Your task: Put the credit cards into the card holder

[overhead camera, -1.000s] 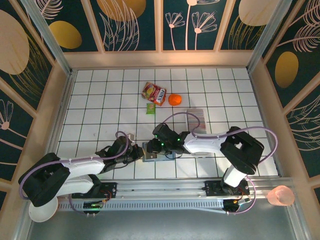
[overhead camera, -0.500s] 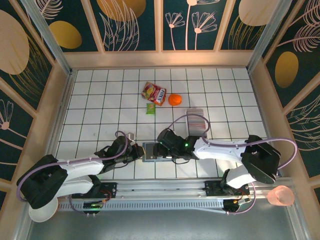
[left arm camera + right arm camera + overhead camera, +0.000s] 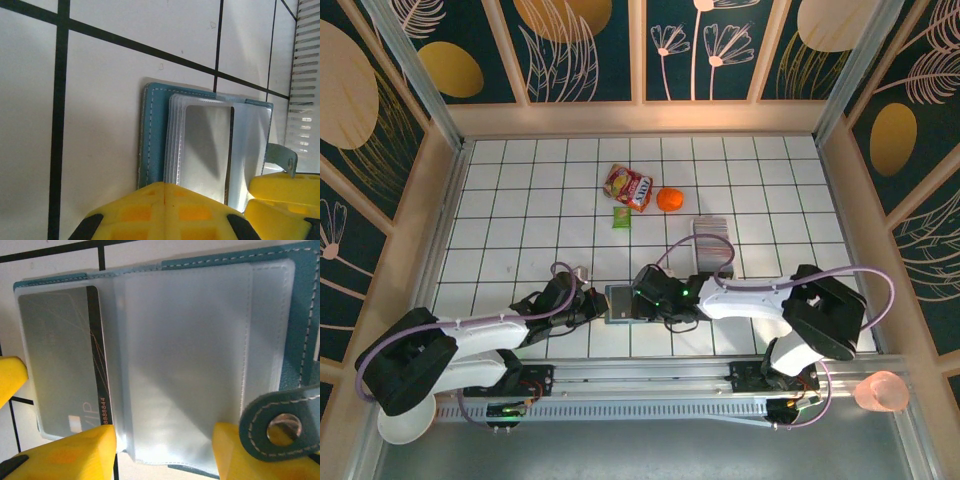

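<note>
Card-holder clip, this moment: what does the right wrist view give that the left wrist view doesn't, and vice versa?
Right wrist, not left: the VIP lettering and digits on the grey card, and the metal stud on the snap strap. Left wrist, not right: the stacked edges of the clear sleeves and the white slotted rack. Both: the open teal card holder on the tiles, with that card in a sleeve.

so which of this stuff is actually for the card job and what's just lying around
For the job:
- card holder, open flat on the tiles
- grey card, already in one of its clear sleeves

Just lying about:
- snack packet
- orange
- small green packet
- pink cup, off the tiled area
</note>
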`<state>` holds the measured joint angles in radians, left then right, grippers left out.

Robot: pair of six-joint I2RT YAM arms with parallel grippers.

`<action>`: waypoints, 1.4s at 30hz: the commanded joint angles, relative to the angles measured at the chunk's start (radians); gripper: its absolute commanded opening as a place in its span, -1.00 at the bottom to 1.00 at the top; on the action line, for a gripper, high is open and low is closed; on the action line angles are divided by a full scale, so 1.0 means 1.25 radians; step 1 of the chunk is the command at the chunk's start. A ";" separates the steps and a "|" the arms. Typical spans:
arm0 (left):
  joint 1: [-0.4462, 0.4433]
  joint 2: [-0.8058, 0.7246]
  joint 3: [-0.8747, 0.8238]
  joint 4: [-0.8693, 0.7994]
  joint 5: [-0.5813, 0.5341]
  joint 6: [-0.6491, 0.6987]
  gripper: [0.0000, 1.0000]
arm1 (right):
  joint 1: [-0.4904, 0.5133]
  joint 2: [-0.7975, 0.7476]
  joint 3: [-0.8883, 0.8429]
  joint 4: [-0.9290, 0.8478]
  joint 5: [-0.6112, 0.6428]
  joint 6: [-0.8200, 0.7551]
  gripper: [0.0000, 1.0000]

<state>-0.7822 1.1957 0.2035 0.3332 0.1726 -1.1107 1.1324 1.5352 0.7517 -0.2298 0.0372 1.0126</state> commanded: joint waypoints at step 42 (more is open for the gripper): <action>-0.004 0.041 -0.017 0.010 -0.013 -0.004 -1.00 | 0.034 0.039 0.096 0.105 0.029 0.033 0.05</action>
<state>-0.7822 1.2201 0.1852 0.3645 0.1577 -1.1118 1.1652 1.6054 0.8509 -0.1070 0.0456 1.0389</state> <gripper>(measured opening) 0.043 0.527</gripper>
